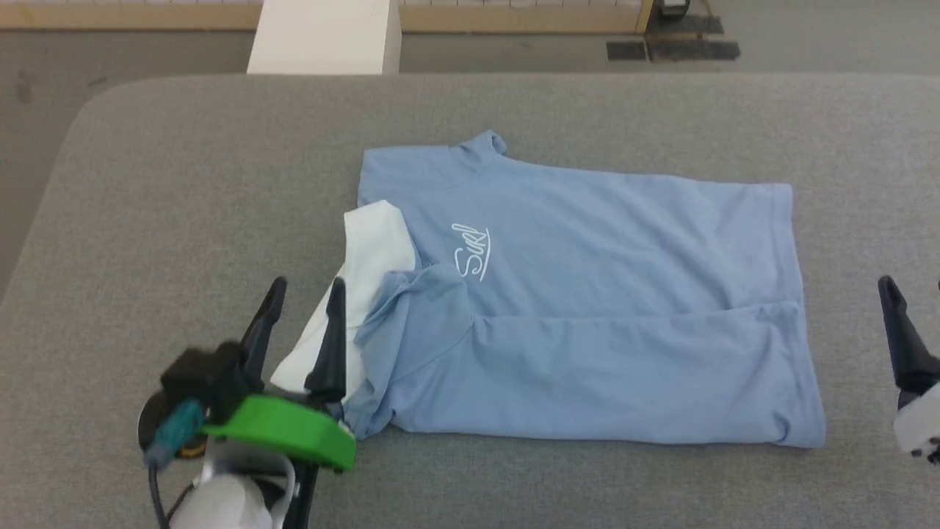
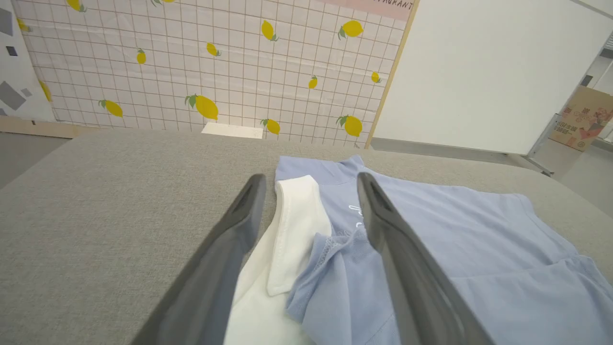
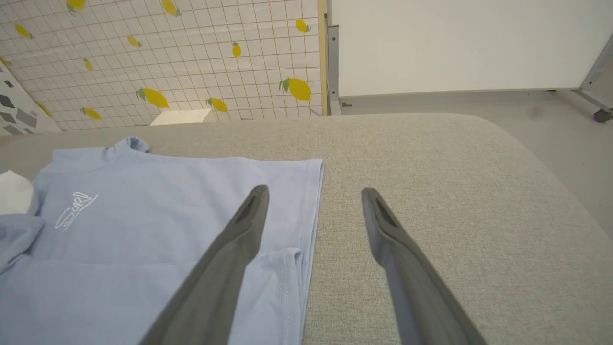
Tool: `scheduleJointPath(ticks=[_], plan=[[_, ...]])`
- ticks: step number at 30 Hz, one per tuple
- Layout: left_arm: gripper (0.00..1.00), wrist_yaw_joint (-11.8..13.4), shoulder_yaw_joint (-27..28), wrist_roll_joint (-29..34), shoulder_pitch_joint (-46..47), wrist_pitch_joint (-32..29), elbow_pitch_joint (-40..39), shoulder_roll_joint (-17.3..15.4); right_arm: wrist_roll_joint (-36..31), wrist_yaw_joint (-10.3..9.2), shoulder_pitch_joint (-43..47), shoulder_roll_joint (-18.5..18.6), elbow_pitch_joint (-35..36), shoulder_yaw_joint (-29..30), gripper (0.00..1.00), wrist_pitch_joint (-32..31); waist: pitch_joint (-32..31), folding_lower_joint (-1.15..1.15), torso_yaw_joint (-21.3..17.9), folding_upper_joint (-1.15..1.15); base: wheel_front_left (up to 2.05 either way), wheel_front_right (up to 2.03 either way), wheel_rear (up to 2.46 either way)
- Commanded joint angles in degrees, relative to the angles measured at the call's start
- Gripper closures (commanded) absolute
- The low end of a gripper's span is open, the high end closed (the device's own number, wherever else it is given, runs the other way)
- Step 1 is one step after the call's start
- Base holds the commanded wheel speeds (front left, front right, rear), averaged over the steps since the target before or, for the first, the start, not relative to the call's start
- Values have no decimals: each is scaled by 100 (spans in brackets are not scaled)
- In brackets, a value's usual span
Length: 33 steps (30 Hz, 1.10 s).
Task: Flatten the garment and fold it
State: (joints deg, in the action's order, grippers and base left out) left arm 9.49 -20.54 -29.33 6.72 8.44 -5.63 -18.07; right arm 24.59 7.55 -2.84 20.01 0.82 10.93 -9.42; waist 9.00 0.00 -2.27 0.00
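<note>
The light blue garment (image 1: 587,294) lies on the grey table (image 1: 183,184), its near long edge folded up over the body, white script logo facing up. A white fabric part (image 1: 360,286) sticks out at its left end. My left gripper (image 1: 305,290) stands open well above that white part (image 2: 287,230), with nothing between its fingers. My right gripper (image 1: 910,294) is open high up to the right of the garment, holding nothing.
The grey padded table (image 3: 455,191) has free room left of and beyond the garment. A white block (image 1: 323,37) stands behind the table's far edge. A lemon-patterned tiled wall (image 2: 215,62) and a white panel (image 2: 479,62) lie beyond.
</note>
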Motion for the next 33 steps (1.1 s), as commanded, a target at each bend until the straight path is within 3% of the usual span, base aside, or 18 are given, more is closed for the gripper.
scheduleJointPath(ticks=[1, 11, 17, 22, 25, 33], plan=[[0, 62, 30, 119, -189, 198, -76, 3, -179, -6, 154, -201, 145, 101, 0, 145, -195, 0, -2, 0, 0, 0, 0], [0, 234, 299, 655, -1181, 651, -332, 453, -1506, -6, 1011, -1466, 783, 554, 0, 1269, -450, 0, 117, 0, 0, 0, 0], [0, 36, 508, 870, -1695, 654, -248, 845, -1725, -6, 1306, -1688, 621, 581, 0, 1619, -631, 0, 114, 0, 0, 0, 0], [0, -79, 649, 957, -1767, 653, -89, 868, -1818, -6, 1328, -1709, 622, 658, 0, 1676, -682, 0, 77, 0, 0, 0, 0], [0, -145, 590, 887, -1620, 288, -5, 797, -1802, -6, 1288, -1711, 633, 682, 0, 1653, -651, 0, 54, 0, 0, 0, 0], [0, -290, 284, 546, -983, -1670, 253, 582, -1712, -6, 1177, -1712, 521, 615, 0, 1665, -448, 0, -82, 0, 0, 0, 0]])
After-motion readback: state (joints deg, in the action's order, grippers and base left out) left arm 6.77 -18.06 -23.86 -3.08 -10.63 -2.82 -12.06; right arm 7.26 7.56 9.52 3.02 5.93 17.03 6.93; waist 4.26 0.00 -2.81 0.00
